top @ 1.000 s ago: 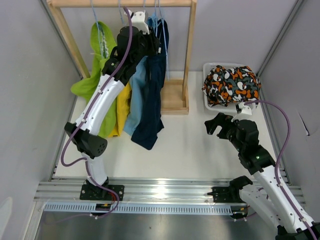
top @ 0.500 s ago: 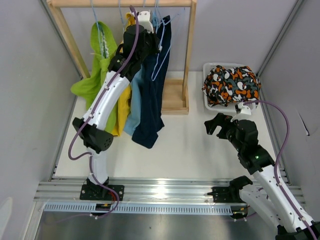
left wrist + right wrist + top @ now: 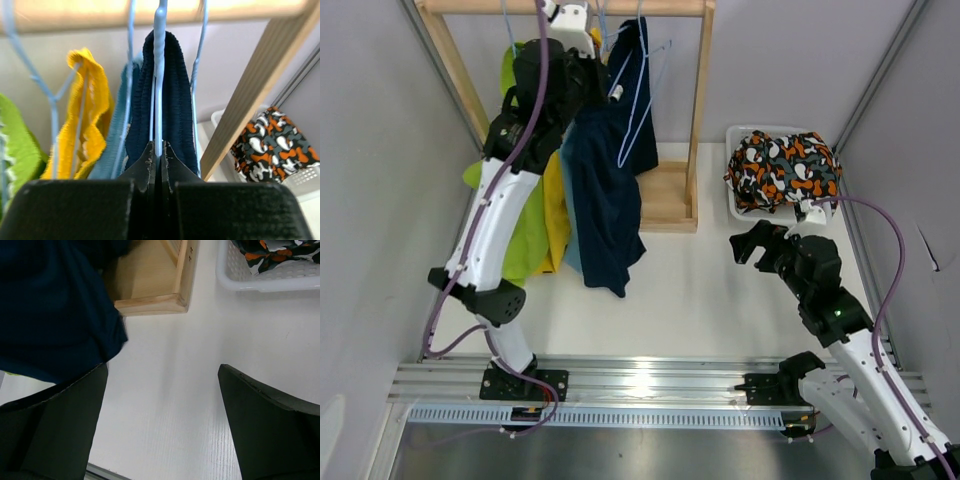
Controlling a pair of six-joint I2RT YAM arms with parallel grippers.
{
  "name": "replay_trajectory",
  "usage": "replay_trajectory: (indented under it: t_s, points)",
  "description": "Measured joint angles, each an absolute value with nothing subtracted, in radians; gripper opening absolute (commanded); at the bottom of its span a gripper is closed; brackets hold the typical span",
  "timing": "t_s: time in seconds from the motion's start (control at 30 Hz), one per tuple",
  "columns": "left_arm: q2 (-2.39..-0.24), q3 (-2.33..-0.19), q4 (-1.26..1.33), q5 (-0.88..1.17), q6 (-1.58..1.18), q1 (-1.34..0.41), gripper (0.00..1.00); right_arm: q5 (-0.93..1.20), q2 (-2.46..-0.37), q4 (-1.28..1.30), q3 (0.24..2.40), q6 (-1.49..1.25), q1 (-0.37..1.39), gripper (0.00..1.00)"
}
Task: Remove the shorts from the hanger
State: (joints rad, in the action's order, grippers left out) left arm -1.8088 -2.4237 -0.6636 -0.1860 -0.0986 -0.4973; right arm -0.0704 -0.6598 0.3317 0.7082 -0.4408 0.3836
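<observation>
Top: navy shorts [image 3: 605,200] hang under the wooden rack [image 3: 698,110] rail; patterned pair [image 3: 780,165] lies right of the rack, probably done.
Left wrist: left gripper [image 3: 160,150] pinched tight on blue hanger [image 3: 160,50] below the rail, presumably to unhook it.
Right wrist: right gripper [image 3: 162,367] spread wide, empty, before the rack base, ready for the fabric.

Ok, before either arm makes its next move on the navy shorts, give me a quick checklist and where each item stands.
1. Left gripper hold: ok, jaws shut on the side of the light blue plastic hanger.
2. Navy fabric shorts off that hanger: not ok, they hang draped over it.
3. Right gripper free to help: ok, open and empty above the white table.
4. Hanger hook clear of the wooden rail: cannot tell, the arm hides it.
5. Room in the white plastic basket: cannot tell, the orange-black-white patterned shorts are heaped in it.
</observation>
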Motion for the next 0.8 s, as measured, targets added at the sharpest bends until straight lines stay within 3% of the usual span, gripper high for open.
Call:
replay_trajectory:
  t_s: [0.27,0.53,0.8]
  points:
    - [-1.62,-2.339,-0.726,-0.186,-0.087,-0.503,0.0,-0.044,-0.633,0.344,0.723,-0.432,0.384,0.99]
    - [-1.2,-1.854,-0.876,-0.189,-0.097,-0.635,0.0,0.224,-0.658,0.317,0.842,-0.392,0.385,0.99]
    - [-0.953,-1.87,-1.133,-0.067,-0.139,-0.691,0.0,0.508,-0.759,0.235,0.994,-0.382,0.405,0.99]
